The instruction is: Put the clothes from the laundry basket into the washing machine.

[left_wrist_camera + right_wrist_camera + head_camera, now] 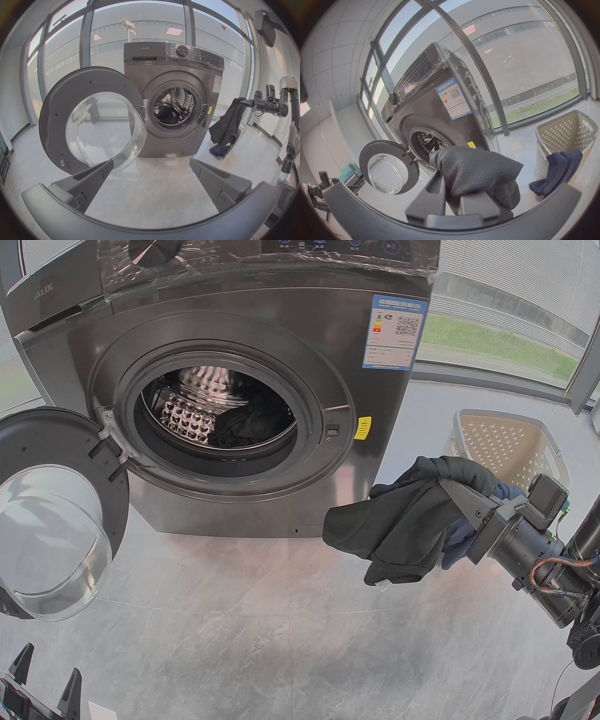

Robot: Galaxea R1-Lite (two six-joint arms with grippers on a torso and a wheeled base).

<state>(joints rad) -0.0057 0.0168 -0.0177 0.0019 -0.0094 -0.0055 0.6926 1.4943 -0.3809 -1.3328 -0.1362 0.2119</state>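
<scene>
My right gripper (pixel 451 515) has dark grey wedge fingers (pixel 469 499) with small screw holes, bolted to a paler grey block. My wrist (pixel 531 549) is a black cylinder with a boxy black housing (pixel 549 493) on it, and a braided copper-coloured cable (pixel 562 562) loops along its side. My left gripper (pixel 151 161) has the same triangular fingers, one screw near each base, on a curved light grey bar (pixel 125 225).

Bright daylight from the windows (pixel 525 56)
</scene>
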